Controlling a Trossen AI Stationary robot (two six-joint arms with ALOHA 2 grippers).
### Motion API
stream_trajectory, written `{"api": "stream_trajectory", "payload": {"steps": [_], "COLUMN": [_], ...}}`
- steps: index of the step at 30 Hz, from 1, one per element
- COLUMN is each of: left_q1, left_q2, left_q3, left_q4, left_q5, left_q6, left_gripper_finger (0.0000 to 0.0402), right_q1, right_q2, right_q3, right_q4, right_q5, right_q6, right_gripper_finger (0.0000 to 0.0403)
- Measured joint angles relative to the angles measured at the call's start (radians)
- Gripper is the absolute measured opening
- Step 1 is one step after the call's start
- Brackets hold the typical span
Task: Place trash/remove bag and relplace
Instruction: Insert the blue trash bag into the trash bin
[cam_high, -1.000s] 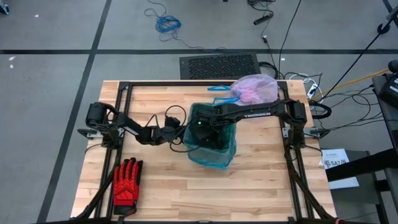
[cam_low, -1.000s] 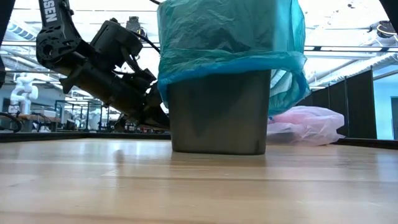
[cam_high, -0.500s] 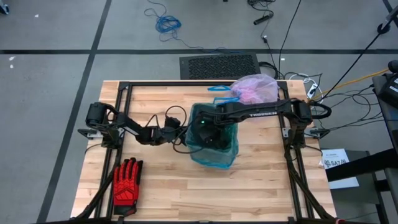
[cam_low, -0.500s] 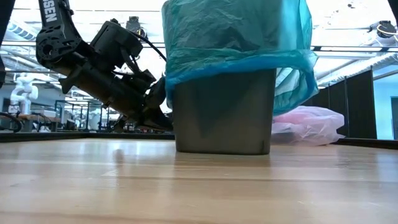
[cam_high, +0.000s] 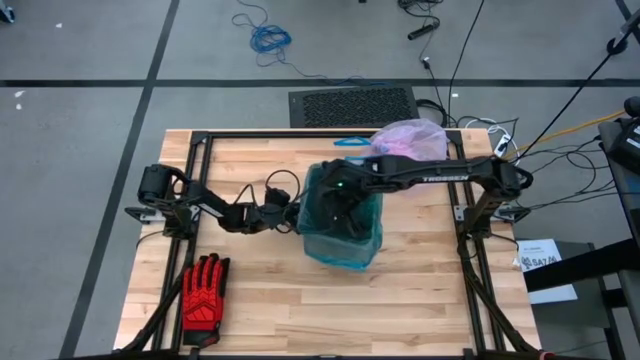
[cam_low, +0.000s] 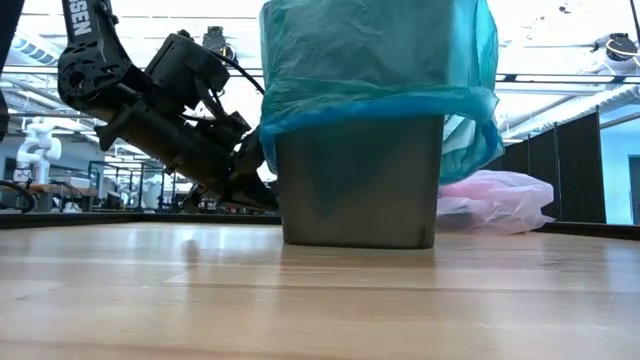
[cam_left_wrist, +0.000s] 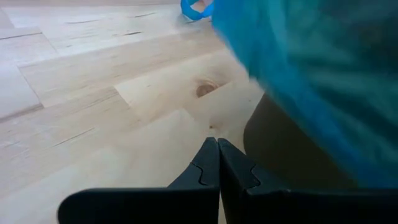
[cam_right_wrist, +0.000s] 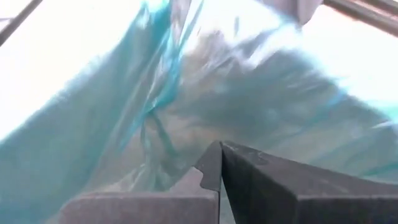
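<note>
Reaching with my right gripper (cam_right_wrist: 219, 144), fingers pressed together and holding nothing, inside the grey bin (cam_low: 358, 180) lined with the teal bag (cam_high: 345, 250), I keep my left gripper (cam_left_wrist: 218, 142) closed too beside its wall, while the pink bag (cam_high: 410, 140) lies bunched on the table (cam_high: 400, 300) behind the bin.

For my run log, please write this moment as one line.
left pincer: shut, beside bin | right pincer: shut, inside teal bag | pink bag: on table behind bin

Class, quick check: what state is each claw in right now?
Left claw: closed, holding nothing, beside the bin's base.
Right claw: closed, empty as far as visible, inside the teal bag.
</note>
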Motion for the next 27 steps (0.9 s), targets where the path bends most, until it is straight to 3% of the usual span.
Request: {"api": "stream_trajectory", "payload": {"steps": [7,14,20,23,27], "left_q1": [0.000,-0.002,-0.001,-0.001,0.002], "left_q2": [-0.003,-0.044,-0.121,-0.170,-0.241], "left_q3": [0.000,0.000,-0.001,-0.013,-0.056], "left_q4": [-0.001,-0.004,-0.085,-0.113,-0.116], "left_q5": [-0.001,-0.013,-0.030,-0.033,-0.035], "left_q6": [0.000,0.000,0.000,-0.003,-0.059], "left_gripper_finger": [0.0000,0.0000,0.0000,0.0000,0.0000], "right_q1": [-0.006,-0.052,-0.146,-0.180,-0.190], "right_q2": [-0.044,-0.167,-0.324,-0.415,-0.604], "right_q3": [0.000,0.062,0.091,-0.013,-0.286], "right_q4": [0.020,0.015,-0.125,-0.158,-0.023], "right_q5": [-0.001,0.006,0.059,0.089,0.092], "right_q6": [0.102,0.243,0.400,0.460,0.600], "right_gripper_finger": [0.0000,0.0000,0.0000,0.0000,0.0000]}}
